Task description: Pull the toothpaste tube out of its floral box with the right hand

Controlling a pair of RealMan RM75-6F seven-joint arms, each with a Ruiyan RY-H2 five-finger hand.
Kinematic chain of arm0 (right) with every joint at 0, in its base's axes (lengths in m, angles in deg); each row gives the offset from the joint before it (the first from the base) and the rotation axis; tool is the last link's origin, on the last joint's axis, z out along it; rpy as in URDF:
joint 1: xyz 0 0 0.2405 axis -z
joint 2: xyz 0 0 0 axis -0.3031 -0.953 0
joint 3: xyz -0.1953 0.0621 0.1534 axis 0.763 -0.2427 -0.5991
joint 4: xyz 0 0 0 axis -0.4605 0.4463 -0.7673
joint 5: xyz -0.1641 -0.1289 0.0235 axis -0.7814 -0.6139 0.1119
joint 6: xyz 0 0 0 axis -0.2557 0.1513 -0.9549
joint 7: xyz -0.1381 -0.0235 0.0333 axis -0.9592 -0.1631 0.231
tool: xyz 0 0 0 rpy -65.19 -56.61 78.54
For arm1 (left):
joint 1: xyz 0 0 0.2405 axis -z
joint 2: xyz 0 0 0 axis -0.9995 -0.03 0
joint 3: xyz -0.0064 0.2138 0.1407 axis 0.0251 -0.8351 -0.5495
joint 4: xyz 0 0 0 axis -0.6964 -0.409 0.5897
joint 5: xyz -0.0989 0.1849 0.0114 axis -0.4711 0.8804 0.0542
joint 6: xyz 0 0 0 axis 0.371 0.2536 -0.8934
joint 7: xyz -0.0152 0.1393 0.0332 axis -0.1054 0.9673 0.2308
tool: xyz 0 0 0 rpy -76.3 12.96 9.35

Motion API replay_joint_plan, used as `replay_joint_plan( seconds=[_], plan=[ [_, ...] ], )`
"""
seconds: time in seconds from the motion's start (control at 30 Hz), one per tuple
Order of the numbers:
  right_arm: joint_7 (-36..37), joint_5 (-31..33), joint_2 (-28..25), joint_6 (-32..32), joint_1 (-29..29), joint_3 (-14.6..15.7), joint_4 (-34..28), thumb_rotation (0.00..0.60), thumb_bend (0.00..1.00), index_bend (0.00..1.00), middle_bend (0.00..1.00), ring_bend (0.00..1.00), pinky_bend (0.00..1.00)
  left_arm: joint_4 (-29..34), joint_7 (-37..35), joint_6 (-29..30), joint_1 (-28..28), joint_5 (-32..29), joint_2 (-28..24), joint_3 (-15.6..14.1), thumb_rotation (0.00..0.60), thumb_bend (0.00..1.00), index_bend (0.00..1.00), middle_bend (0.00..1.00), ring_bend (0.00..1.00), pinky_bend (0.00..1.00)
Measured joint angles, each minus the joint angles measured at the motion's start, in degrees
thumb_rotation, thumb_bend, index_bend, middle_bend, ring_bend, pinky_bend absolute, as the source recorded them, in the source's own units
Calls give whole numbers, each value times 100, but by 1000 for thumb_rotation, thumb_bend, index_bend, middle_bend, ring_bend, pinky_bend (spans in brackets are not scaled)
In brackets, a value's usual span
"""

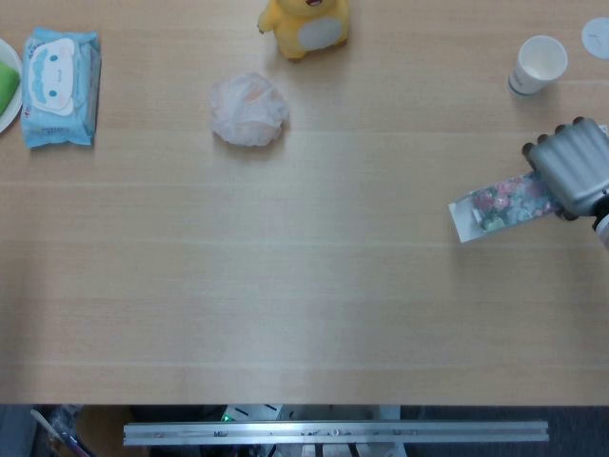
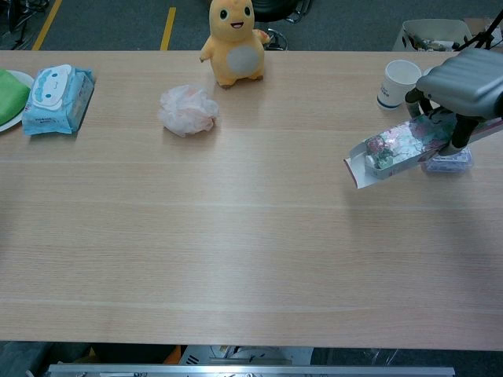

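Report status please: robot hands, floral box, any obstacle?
Right robot hand grips floral box, lifted, open end toward table centre. Left robot hand not in view. Paper cup and small packet close by.

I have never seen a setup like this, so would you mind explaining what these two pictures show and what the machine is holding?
This is a two-armed robot at a wooden table, steered remotely by a person. One picture looks straight down from its head, the other forward from its chest. Only the right robot hand shows, at the right edge, gripping a floral box with its open end tilted down. On the table lie a yellow plush toy, a pink mesh puff, a blue wipes pack, a paper cup and a small packet.
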Motion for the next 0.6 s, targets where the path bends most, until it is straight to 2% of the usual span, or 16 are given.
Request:
replay_joint_plan(
  seconds=[0.17,0.3,0.5,0.6],
  plan=[
    [-1006,1110,-61,377,-505,208,-498,600,73,649,616,481,444,-35,-37,2,-9,-11,13,-3,600,67,491,369,372,529],
    [-1809,2029,2,1028,-958,367,-885,600,81,650,627,493,444,-61,-57,-9,-11,-15,18,-9,600,68,491,369,372,529],
    [-2521,3048,307,1952,-1438,512,-1141,600,94,650,627,493,444,-84,-80,-13,-11,-16,17,-10,600,67,491,369,372,529],
    [-2645,3302,479,2160,-1593,560,-1150,600,94,650,627,493,444,-78,-72,-14,-10,-16,17,-9,600,68,491,369,372,529]
  ],
)
